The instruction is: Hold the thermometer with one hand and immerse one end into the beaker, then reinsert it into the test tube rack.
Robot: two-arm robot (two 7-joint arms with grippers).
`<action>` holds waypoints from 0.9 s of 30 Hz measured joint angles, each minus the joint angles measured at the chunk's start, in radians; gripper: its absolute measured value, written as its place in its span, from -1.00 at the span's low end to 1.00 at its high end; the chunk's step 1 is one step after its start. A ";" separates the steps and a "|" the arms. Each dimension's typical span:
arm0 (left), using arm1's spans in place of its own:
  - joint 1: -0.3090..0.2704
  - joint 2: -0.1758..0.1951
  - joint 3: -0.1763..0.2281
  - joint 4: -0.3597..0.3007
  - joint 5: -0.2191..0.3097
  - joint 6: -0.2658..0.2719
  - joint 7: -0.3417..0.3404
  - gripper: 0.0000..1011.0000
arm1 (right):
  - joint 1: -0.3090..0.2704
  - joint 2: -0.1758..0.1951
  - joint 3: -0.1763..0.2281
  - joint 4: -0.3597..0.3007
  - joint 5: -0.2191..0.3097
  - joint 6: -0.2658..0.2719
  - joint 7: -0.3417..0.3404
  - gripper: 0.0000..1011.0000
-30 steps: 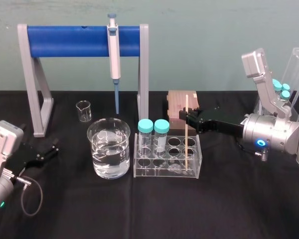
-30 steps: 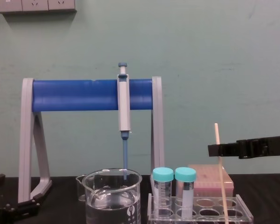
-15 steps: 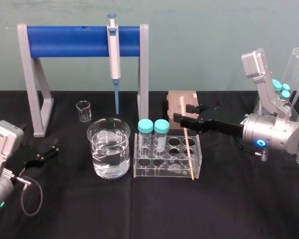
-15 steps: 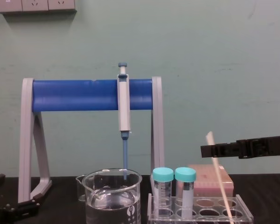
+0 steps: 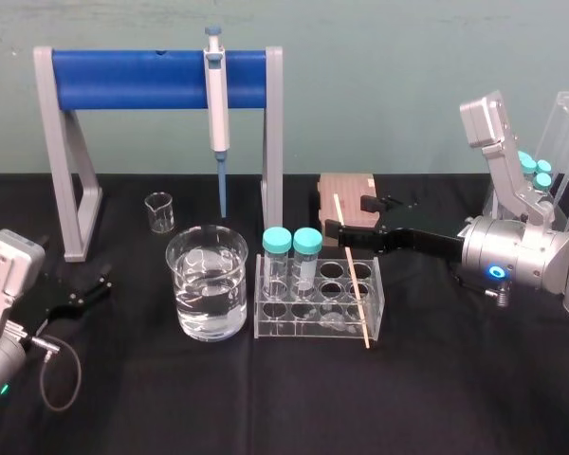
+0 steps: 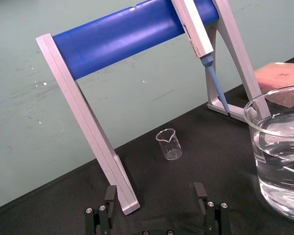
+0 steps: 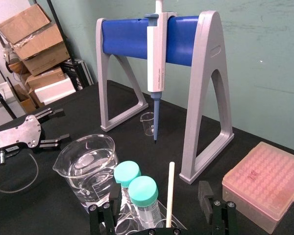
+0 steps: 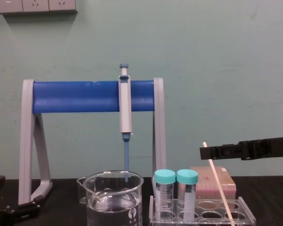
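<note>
Head view: finds the thermometer [image 5: 351, 270] leaning against the rack [image 5: 294, 328], foot on the table just in front, top tipped toward the beaker [image 5: 207, 284] left of the rack. Has the right gripper [image 5: 344, 215] astride its top, spread, having just let go. Parks the left gripper [image 5: 93, 284], also spread, well left of the rack. Right wrist view: shows the thermometer between the fingers [image 7: 205, 193], touching neither.

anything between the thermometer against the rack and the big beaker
Yes: two teal-capped tubes stand in the clear acrylic rack between the thin cream thermometer rod and the large clear glass beaker. The open right gripper straddles the rod. The left gripper sits idle, far left.
</note>
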 joint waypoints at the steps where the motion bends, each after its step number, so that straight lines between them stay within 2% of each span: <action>1: 0.000 0.000 0.000 0.000 0.000 0.000 0.000 0.99 | 0.000 0.000 0.000 0.000 0.000 0.000 0.000 0.98; 10: 0.000 0.000 0.000 0.000 0.000 0.000 0.000 0.99 | 0.000 0.000 0.000 0.000 0.000 0.000 0.000 0.98; 13: 0.000 0.000 0.000 0.000 0.000 0.000 0.000 0.99 | 0.002 -0.019 0.017 -0.002 -0.003 -0.028 -0.030 0.98; 18: 0.000 0.000 0.000 0.000 0.000 0.000 0.000 0.99 | -0.007 -0.062 0.060 -0.018 -0.035 -0.102 -0.137 0.98; 21: 0.000 0.000 0.000 0.000 0.000 0.000 0.000 0.99 | -0.030 -0.099 0.097 -0.028 -0.079 -0.169 -0.254 0.98; 23: 0.000 0.000 0.000 0.000 0.000 0.000 0.000 0.99 | -0.042 -0.113 0.110 -0.032 -0.097 -0.188 -0.303 0.98; 24: 0.000 0.000 0.000 0.000 0.000 0.000 0.000 0.99 | -0.057 -0.128 0.124 -0.034 -0.122 -0.203 -0.371 0.98; 27: 0.000 0.000 0.000 0.000 0.000 0.000 0.000 0.99 | -0.074 -0.146 0.139 -0.033 -0.152 -0.210 -0.448 0.98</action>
